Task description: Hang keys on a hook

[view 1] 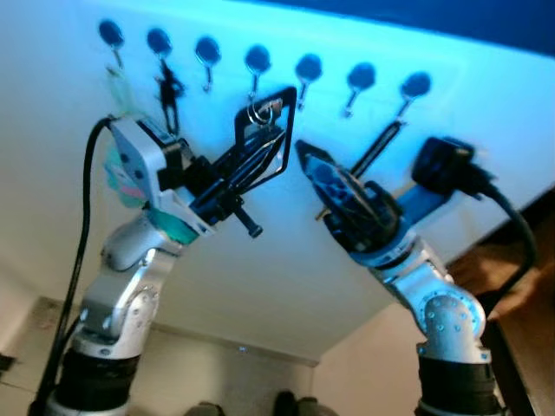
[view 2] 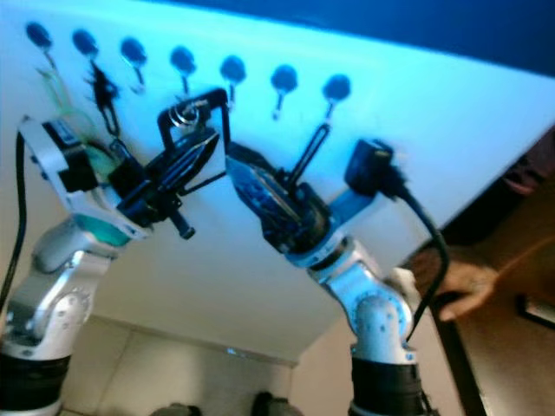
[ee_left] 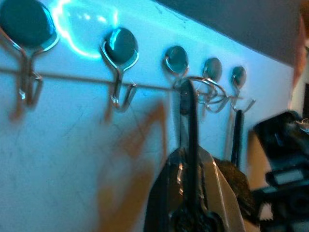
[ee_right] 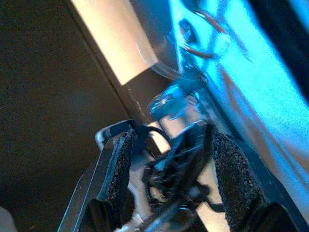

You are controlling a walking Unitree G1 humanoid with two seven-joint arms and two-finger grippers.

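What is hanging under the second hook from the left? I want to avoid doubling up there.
A dark strap-like item hangs from that hook. Its lower end is hidden behind the left gripper, which holds a key ring near the fourth hook.

I see shiny bare-wire metal hooks [ee_left: 119, 72] with glossy round dark heads on a smooth glossy wall [ee_left: 72, 154]. A polished metal key ring [ee_left: 207, 92] sits by my left gripper's [view 1: 264, 143] matt black fingers; the right gripper's [ee_right: 169, 159] pads [ee_right: 234, 183] look rough, grainy.
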